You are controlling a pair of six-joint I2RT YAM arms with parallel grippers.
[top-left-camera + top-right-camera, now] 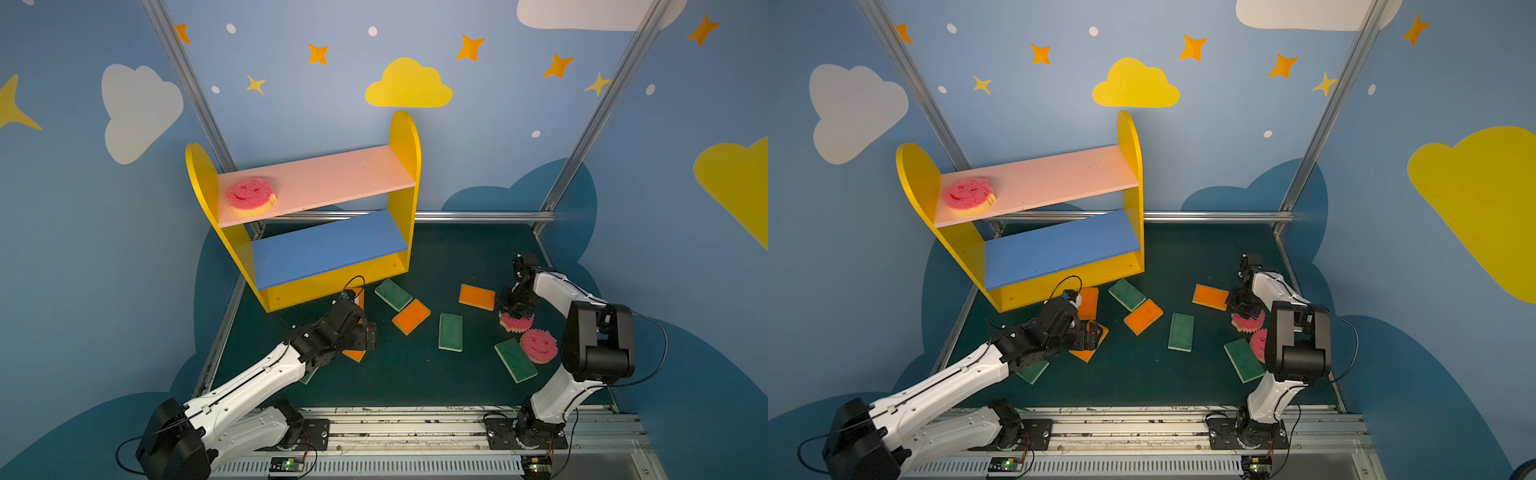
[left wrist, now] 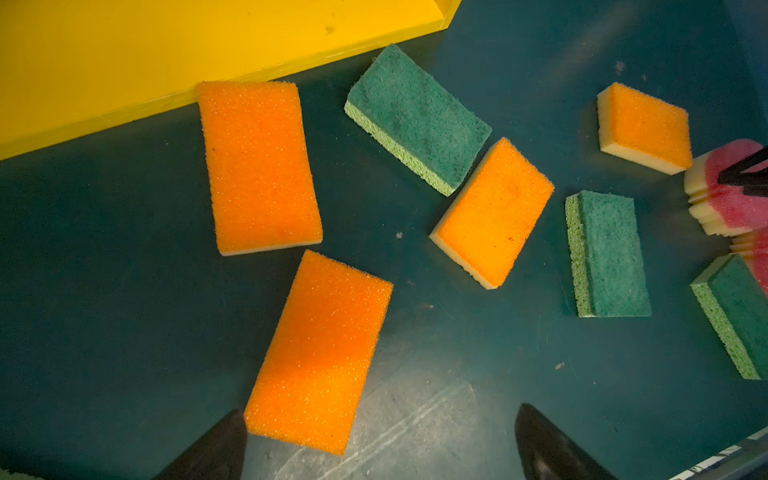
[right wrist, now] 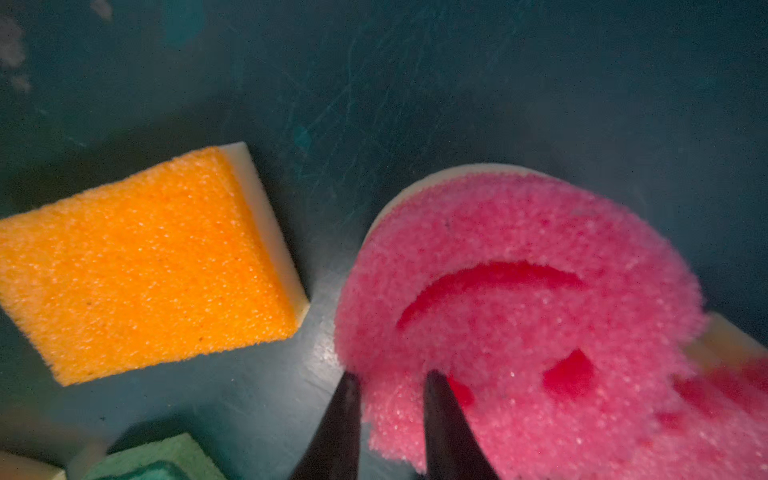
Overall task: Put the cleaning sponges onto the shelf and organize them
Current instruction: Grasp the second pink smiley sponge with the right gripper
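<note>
The shelf (image 1: 405,137) stands at the back left, with one pink smiley sponge (image 1: 250,195) on its pink upper board. My right gripper (image 3: 390,376) is shut on the edge of a second pink smiley sponge (image 3: 519,291) on the mat, also seen in a top view (image 1: 516,323). A third pink sponge (image 1: 538,345) lies just beside it. My left gripper (image 2: 381,409) is open, low over an orange sponge (image 2: 320,353) that lies near one finger. Several more orange sponges (image 1: 411,316) and green sponges (image 1: 450,331) are scattered on the dark mat.
A green sponge (image 1: 1034,371) lies partly under the left arm. An orange sponge (image 2: 257,166) rests against the shelf's yellow base (image 2: 124,62). Metal rails (image 1: 415,428) run along the front edge. Blue walls with metal posts (image 1: 590,120) close in the back and sides.
</note>
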